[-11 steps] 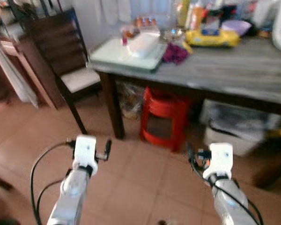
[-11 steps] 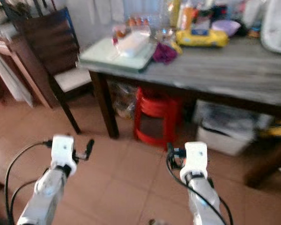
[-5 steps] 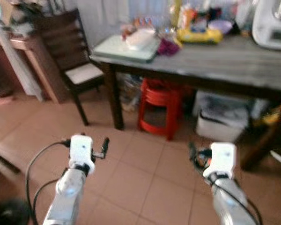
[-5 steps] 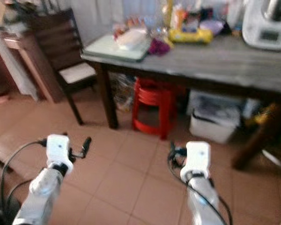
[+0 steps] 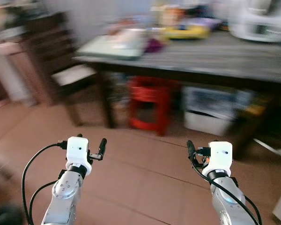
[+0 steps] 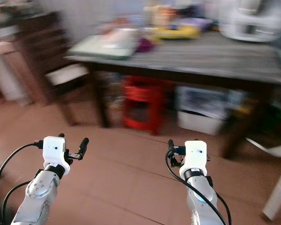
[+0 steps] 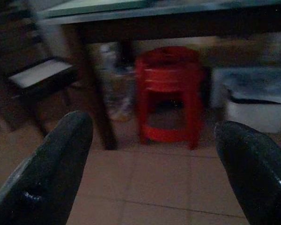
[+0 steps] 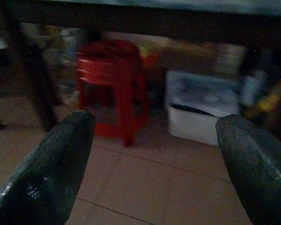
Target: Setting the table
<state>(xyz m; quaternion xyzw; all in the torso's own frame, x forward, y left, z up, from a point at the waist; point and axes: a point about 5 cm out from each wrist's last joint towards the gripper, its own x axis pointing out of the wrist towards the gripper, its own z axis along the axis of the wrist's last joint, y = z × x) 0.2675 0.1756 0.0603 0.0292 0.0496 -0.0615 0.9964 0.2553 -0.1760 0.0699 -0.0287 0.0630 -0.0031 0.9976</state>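
left eye view | grey table (image 5: 215, 56) blurred, cluttered | left end effector (image 7: 150, 164) spread | right end effector (image 8: 154, 164) spread

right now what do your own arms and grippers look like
Two silver metal arms, each capped by a white boxy wrist block with black cables looping alongside. The left gripper and right gripper each have two long, rounded black fingers.

A stool (image 5: 149, 104) stands under the table (image 5: 215, 55), a chair (image 5: 61, 75) at its left.
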